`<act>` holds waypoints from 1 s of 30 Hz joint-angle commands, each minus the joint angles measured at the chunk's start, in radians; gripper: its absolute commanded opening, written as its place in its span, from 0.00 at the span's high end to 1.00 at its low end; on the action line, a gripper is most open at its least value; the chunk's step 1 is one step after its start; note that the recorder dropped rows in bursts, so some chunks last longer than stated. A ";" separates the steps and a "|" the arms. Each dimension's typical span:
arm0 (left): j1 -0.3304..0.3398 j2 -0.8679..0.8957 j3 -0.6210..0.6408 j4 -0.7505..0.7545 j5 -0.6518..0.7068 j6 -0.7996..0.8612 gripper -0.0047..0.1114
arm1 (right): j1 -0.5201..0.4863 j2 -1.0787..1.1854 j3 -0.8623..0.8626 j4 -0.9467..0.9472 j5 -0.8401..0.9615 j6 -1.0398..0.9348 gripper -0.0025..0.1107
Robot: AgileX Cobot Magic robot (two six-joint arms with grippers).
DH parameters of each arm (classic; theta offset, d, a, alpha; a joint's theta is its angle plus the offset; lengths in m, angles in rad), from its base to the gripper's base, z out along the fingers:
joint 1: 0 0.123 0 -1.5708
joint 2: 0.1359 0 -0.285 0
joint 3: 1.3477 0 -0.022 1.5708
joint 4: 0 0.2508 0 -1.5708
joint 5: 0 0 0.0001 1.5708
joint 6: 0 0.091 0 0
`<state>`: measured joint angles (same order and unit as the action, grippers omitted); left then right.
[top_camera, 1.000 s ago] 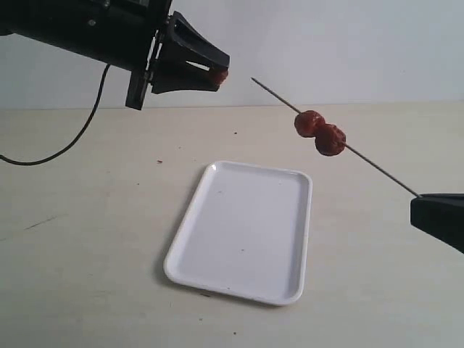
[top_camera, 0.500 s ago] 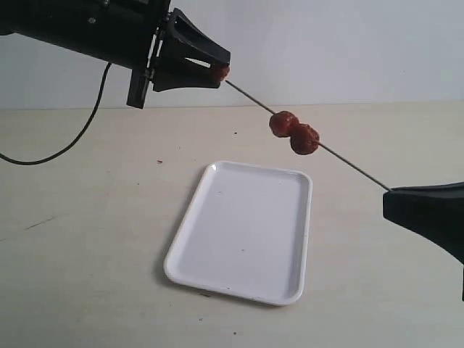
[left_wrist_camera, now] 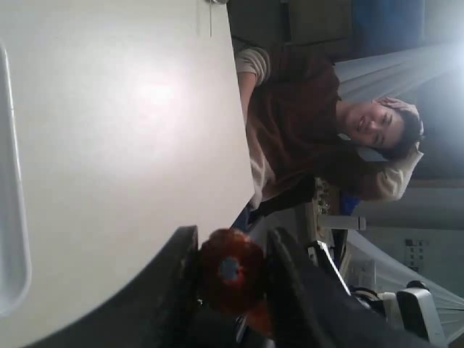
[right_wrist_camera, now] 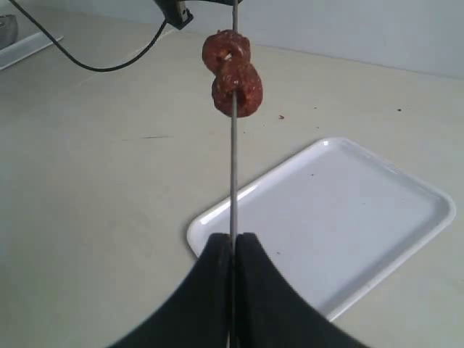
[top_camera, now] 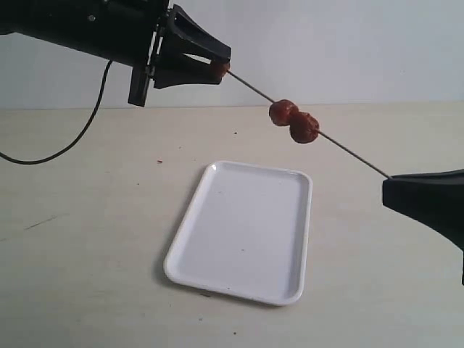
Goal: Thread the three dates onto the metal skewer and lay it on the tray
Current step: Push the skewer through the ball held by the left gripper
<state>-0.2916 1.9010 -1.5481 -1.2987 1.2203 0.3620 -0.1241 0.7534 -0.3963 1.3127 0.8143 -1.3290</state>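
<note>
While the right claw (right_wrist_camera: 233,245) is pinched tight on the lower end of the thin dark grey metal skewer (right_wrist_camera: 233,167), the rod slants up toward the left claw (top_camera: 215,67), well above the pale beige worktop (top_camera: 87,217). Two small wrinkled reddish-brown dates (top_camera: 285,113) sit threaded on it, touching each other, about midway along the shaft.

The third wrinkled reddish-brown date (left_wrist_camera: 230,270) is clamped between the left claw's two black fingers (left_wrist_camera: 180,272), which stand partly apart only because the fruit fills the gap. That grip seems chosen to present the date end-on to the skewer's point. The tip meets the fruit in the exterior view, though I cannot tell how deep it has gone.

Holding the rod by its far end leaves the shaft free for fruit to slide along, and keeping both pieces in the air keeps the point off the worktop.

The flat white rectangular plastic tray (top_camera: 243,232) lies below and between the arms with nothing on it, placed to receive the loaded skewer. By my judgement the last threading is in hand, and the laying down is not yet done.
</note>
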 commanded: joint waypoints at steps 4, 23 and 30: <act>0.001 -0.002 0.004 -0.042 0.001 -0.003 0.68 | -0.004 0.089 -0.042 0.023 0.054 -0.046 0.98; 0.001 -0.002 0.004 -0.042 0.001 -0.003 0.68 | -0.004 0.261 -0.189 0.063 0.214 -0.153 0.98; 0.001 -0.002 0.004 -0.057 0.001 -0.003 0.68 | -0.004 0.261 -0.189 0.098 0.196 -0.179 0.98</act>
<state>-0.2899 1.9010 -1.5481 -1.3433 1.2219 0.3597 -0.1267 1.0140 -0.5701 1.3454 0.9624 -1.4652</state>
